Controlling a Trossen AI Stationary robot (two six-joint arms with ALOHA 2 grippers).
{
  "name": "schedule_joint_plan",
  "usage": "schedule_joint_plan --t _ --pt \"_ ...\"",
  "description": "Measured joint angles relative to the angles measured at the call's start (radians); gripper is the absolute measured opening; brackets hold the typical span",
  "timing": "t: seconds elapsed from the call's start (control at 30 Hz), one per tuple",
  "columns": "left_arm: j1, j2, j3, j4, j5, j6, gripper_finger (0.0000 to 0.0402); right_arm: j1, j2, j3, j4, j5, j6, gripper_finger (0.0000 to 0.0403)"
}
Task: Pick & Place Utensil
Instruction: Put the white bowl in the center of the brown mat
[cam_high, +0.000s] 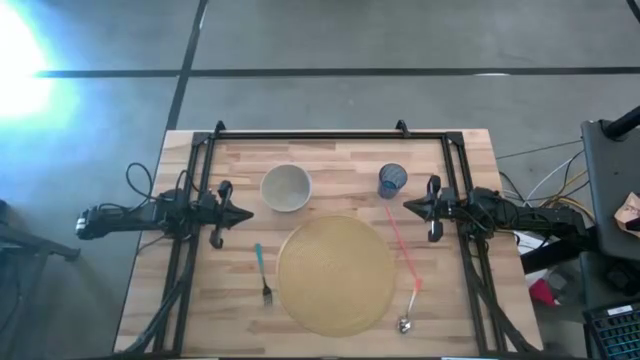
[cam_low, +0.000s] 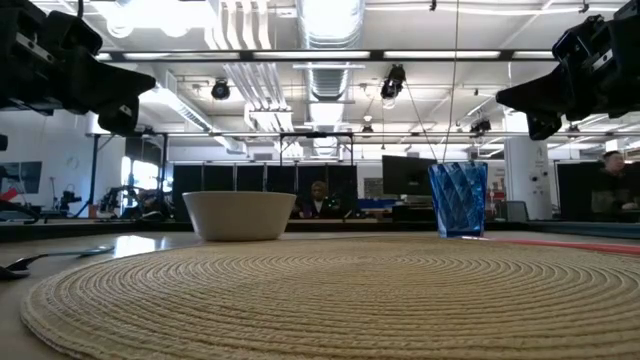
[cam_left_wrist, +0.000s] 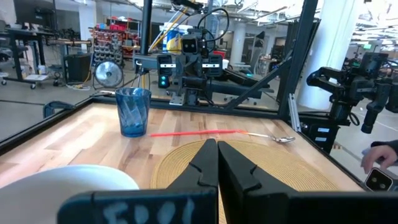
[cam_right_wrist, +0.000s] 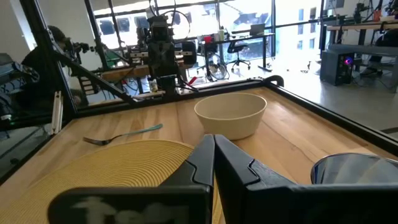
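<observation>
The fork (cam_high: 262, 272) lies close to the round mat's left side; the spoon (cam_high: 402, 270) lies along the mat's right side. Left tool (cam_high: 246, 213) and right tool (cam_high: 408, 206) hover with fingers together, holding nothing.

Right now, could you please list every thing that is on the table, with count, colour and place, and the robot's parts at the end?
round woven placemat: 1, tan, middle of the table toward the near edge
ceramic bowl: 1, off-white, beyond the placemat, toward the left arm
ribbed plastic cup: 1, blue, beyond the placemat, toward the right arm
fork with teal handle: 1, teal and metal, left of the placemat
spoon with pink handle: 1, pink and metal, right of the placemat
left gripper: 1, dark, shut, beside the bowl
right gripper: 1, dark, shut, beside the cup
</observation>
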Motion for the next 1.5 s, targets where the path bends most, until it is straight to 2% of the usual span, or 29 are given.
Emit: schedule_joint_plan --t 0.3,0.77,0.97,1.1,1.23,1.4,1.5 --pt "0.0 0.0 0.0 0.002 -0.003 0.088 0.0 0.0 0.0 0.0 0.0 0.0 0.0 0.0008" --pt "0.0 0.0 0.0 0.011 -0.007 0.106 0.0001 0.0 0.0 0.0 0.0 0.0 0.0 0.0008" --pt "0.0 0.0 0.0 0.011 -0.018 0.099 0.004 0.0 0.0 0.0 0.0 0.0 0.0 0.0008" --pt "0.0 0.0 0.0 0.027 -0.104 0.058 0.0085 0.0 0.0 0.0 0.0 0.0 0.0 0.0008" --pt "0.0 0.0 0.0 0.098 -0.283 -0.043 0.0123 0.0 0.0 0.0 0.0 0.0 0.0 0.0008" --pt "0.0 0.0 0.0 0.204 -0.458 -0.064 0.0147 0.0 0.0 0.0 0.0 0.0 0.0 0.0008" --pt "0.0 0.005 0.011 0.205 -0.535 -0.063 0.0151 0.0 0.0 0.0 0.0 0.0 0.0 0.0008"
